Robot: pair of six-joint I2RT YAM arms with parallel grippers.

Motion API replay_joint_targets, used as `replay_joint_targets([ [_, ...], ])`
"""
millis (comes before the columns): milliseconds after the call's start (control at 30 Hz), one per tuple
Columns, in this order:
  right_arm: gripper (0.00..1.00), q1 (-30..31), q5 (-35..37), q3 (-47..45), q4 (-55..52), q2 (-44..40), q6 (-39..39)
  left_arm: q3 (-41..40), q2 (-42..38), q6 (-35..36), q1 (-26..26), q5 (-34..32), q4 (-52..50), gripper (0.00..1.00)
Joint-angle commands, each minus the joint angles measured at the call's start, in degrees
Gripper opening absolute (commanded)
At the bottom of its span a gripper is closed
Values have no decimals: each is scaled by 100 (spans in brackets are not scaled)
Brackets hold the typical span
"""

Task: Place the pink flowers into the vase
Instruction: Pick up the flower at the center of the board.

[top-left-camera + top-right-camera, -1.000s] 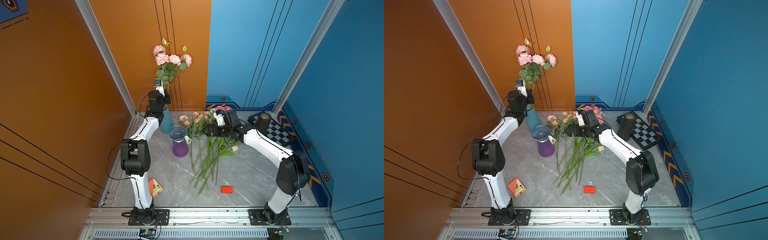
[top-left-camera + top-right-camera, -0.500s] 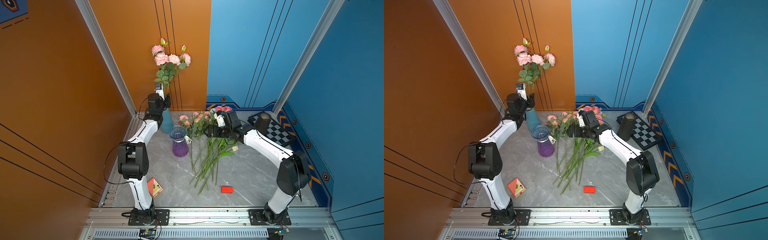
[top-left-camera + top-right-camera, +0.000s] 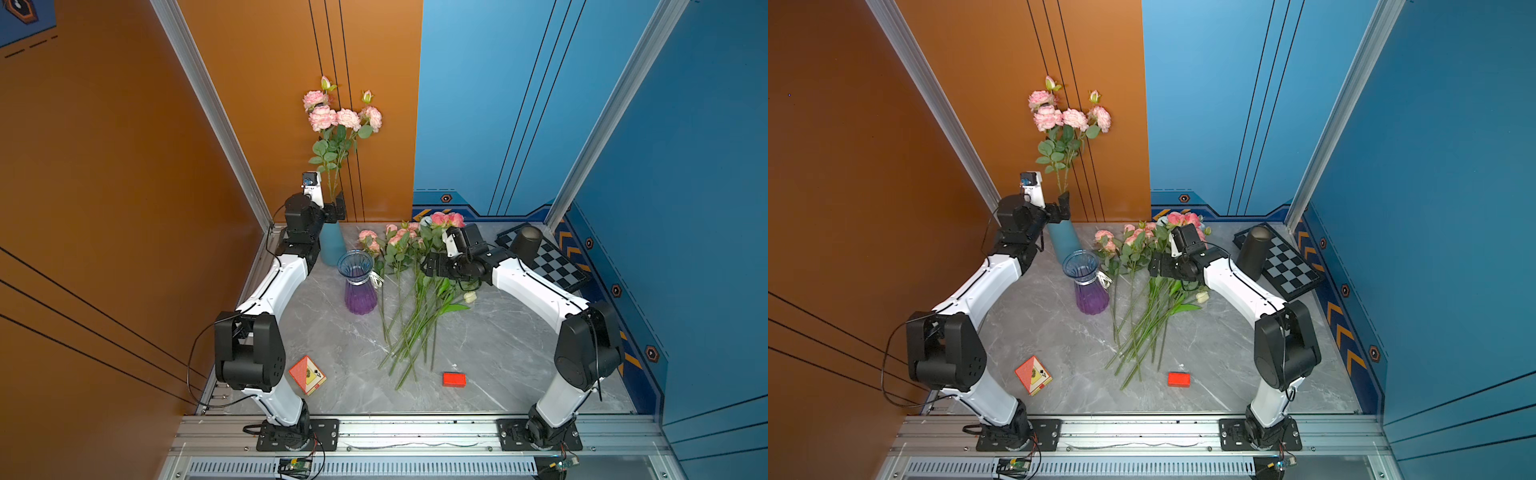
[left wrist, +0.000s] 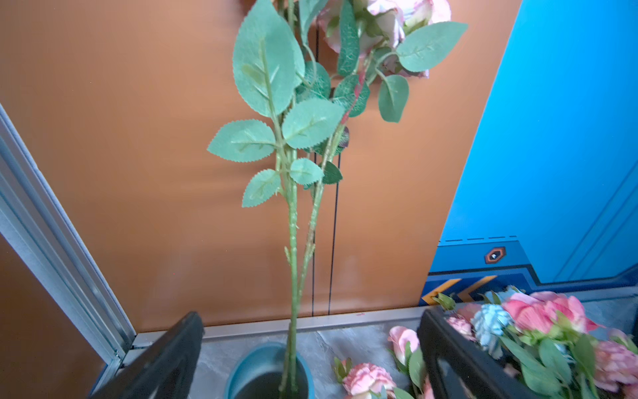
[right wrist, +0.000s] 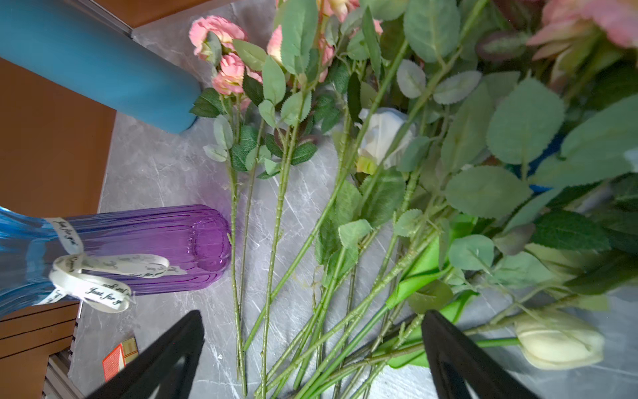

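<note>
Left gripper (image 4: pixel 307 349): jaws spread wide either side of the stems, gripping nothing, just above the blue vase (image 3: pixel 332 247).
Right gripper (image 5: pixel 312 349): jaws wide apart, holding nothing, low over the stems on the surface (image 3: pixel 498 353).
Pink flowers in vase (image 3: pixel 340 118): two stems upright in the blue vase against the orange wall.
Pink flowers on surface (image 3: pixel 395 241): heads toward the back wall, stems fanned toward the front, mixed with a white flower (image 5: pixel 557 342).
Purple vase (image 3: pixel 359 286): upright between blue vase and stems.
</note>
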Motion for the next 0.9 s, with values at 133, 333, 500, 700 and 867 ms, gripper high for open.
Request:
replay_joint_targets([
  [133,91,-34,-17,-213,-178,361,264,-783,-997,65,-906,234,68,98],
  [333,86,-196,-143,-191,-63,699,352,-1198,-1394,427,-1809,81,58,99],
  [500,78,-264,-210,-161,91,881,416,-1286,-1498,272,-2262,190,54,99],
  [700,67,-295,-338,-91,254,1078,493,-1454,-1508,149,-2725,290,-7,99],
  [867,60,-311,-320,11,254,1204,502,-1610,-1464,47,-2974,248,-94,99],
])
